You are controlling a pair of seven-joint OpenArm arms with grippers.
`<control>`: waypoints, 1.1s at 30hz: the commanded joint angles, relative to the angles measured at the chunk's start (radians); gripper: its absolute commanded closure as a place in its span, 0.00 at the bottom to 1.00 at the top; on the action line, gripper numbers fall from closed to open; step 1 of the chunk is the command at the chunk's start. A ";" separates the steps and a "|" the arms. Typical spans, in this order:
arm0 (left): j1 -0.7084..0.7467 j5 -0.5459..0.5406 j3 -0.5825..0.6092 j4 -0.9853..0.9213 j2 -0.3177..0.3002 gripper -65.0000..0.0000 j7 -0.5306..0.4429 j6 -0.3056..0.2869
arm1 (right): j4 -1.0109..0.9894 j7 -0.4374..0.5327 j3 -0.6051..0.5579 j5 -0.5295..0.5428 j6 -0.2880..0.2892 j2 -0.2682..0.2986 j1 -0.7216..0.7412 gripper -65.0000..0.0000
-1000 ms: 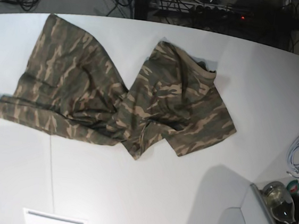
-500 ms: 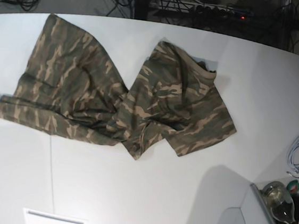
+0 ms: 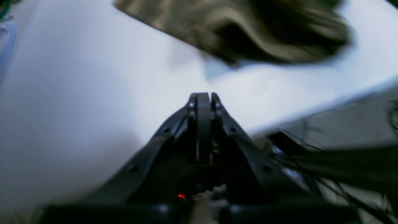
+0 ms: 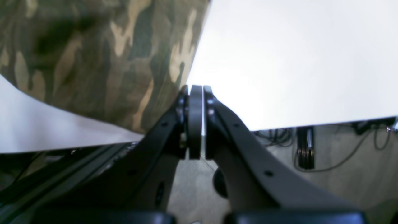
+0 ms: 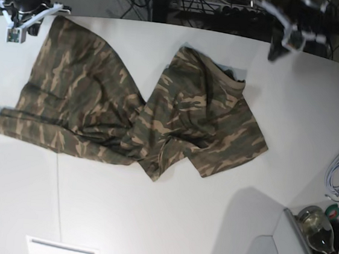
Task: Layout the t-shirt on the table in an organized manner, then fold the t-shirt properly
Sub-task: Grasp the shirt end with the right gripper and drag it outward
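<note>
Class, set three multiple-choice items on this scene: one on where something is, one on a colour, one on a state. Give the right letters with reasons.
1. Where does the shirt lie?
A. Hanging off the near table edge
B. On the table, across its far half
C. On the floor

2. What colour is the tabletop?
A. White
B. Black
C. Red

3. How is the left claw?
A. Wide open
B. Gripping the shirt
C. Shut, holding nothing

Answers: 1 B, the base view shows the crumpled shirt on the table's far half with bare surface nearer the camera. 2 A, the surface around the shirt is plain white. 3 C, the left wrist view shows the tips pressed together over bare table, apart from the cloth.
</note>
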 commanded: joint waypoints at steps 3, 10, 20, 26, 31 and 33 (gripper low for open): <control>-0.123 -0.004 -0.004 0.047 -0.009 0.99 0.119 0.011 | 0.031 -0.040 0.002 0.002 0.023 0.005 0.054 0.83; -0.422 -0.004 -0.003 -0.083 0.005 0.88 0.222 -0.038 | 0.028 -0.054 0.002 0.002 0.219 -0.002 0.154 0.40; -0.773 0.010 -0.003 -0.624 0.054 1.00 0.216 -0.089 | -0.259 -0.132 0.008 -0.002 0.223 0.017 0.339 0.94; -0.790 0.024 -0.001 -0.714 0.031 1.00 0.216 -0.092 | -0.570 -0.131 0.008 -0.002 0.223 0.129 0.529 0.99; -0.689 0.099 -0.006 -0.650 0.034 1.00 0.214 -0.094 | -0.785 -0.123 0.003 -0.002 0.223 0.227 0.746 0.99; -0.631 0.078 -0.015 -0.573 0.034 1.00 0.214 -0.094 | -0.865 -0.098 0.000 -0.004 0.223 0.255 0.849 0.99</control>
